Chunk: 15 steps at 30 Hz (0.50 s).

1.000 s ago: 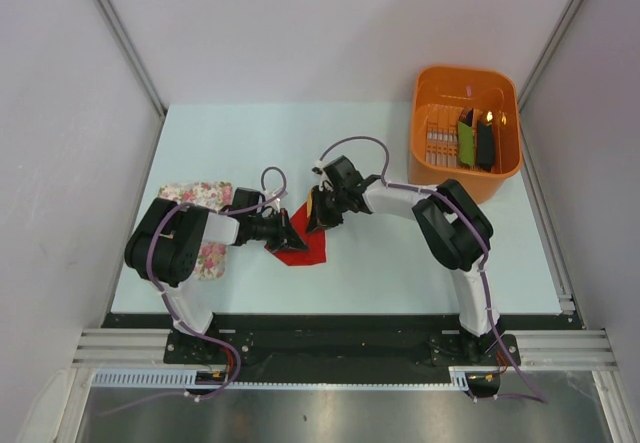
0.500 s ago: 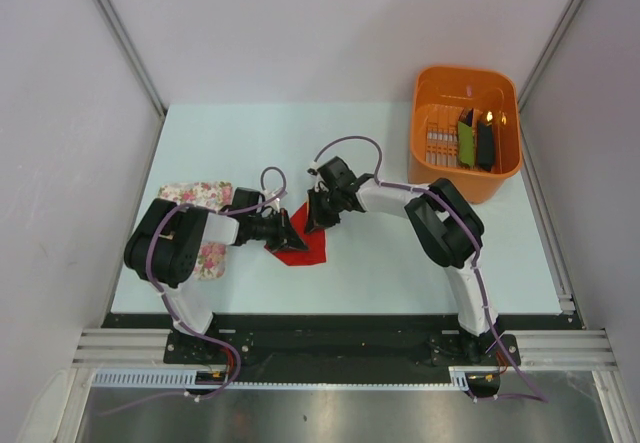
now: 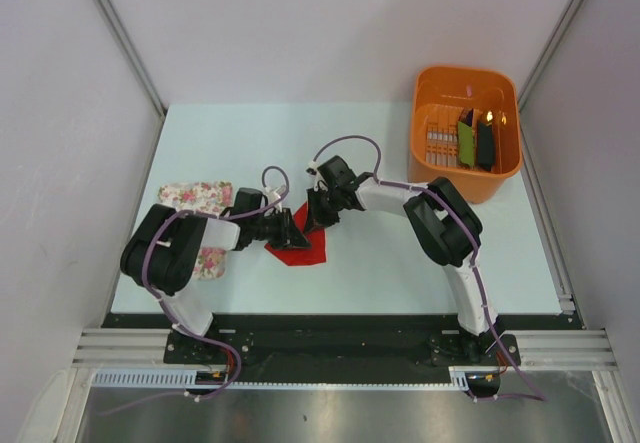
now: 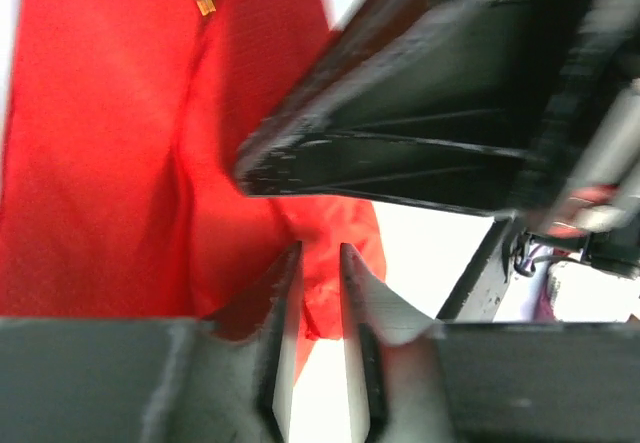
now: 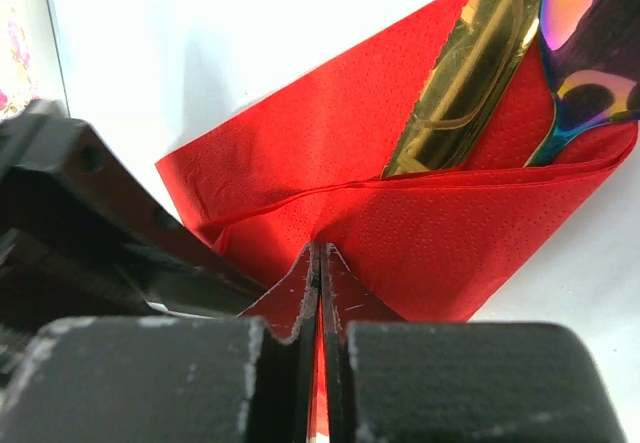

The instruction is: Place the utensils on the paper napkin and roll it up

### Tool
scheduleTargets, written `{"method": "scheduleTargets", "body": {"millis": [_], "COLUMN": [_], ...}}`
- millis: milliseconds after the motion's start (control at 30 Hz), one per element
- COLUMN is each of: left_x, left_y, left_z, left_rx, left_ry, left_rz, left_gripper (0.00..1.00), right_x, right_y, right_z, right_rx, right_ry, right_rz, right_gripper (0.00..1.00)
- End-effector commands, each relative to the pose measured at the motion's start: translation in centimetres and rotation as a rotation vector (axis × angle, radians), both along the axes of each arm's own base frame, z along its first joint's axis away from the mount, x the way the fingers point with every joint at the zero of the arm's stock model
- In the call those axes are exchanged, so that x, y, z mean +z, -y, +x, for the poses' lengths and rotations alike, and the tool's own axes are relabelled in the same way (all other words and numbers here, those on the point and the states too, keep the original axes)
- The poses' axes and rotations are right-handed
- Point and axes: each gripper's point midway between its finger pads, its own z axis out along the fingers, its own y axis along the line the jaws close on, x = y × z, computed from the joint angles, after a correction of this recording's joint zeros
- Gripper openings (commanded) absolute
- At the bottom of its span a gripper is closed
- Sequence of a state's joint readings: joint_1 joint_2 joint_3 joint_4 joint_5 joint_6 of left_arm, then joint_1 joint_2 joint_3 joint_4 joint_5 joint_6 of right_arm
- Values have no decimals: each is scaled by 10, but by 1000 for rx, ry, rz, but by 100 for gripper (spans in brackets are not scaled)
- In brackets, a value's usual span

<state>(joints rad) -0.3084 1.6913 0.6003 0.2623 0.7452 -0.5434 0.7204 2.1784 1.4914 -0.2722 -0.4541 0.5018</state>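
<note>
While right pincer (image 5: 320,253) pinches the paper napkin (image 5: 450,233), left pincer (image 4: 320,255) seems slightly parted.

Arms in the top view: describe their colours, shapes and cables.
The left arm and right arm have bulky black joint housings linked by white segments. A purple cable loops along each. The left hand and right hand end in flat black fingers.
</note>
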Motion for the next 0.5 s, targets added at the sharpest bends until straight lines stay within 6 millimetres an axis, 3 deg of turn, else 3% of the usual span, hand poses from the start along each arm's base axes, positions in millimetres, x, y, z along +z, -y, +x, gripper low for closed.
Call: {"method": "scheduleTargets", "body": {"millis": [0, 133, 200, 333, 467], "left_x": [-35, -54, -60, -65, -63], "left_y": [-14, -31, -34, -38, -38], "left_z": [1, -1, -5, -8, -6], "left_rx": [56, 81, 79, 80, 80], "left_ry": [-69, -113, -134, -142, -133], "left_rz": [85, 139, 166, 187, 193], "left_gripper": [19, 6, 1, 0, 0], "right_x": [-43, -31, -25, 14, 49], "right_y": [19, 15, 13, -2, -10], "right_z": [-8, -1, 1, 5, 5], "right_rx": [-6, 1, 11, 36, 39], "right_ry": [-32, -9, -2, 22, 62], "right_rz": [-116, -88, -71, 35, 80], "right_gripper": [0, 0, 7, 16, 18]}}
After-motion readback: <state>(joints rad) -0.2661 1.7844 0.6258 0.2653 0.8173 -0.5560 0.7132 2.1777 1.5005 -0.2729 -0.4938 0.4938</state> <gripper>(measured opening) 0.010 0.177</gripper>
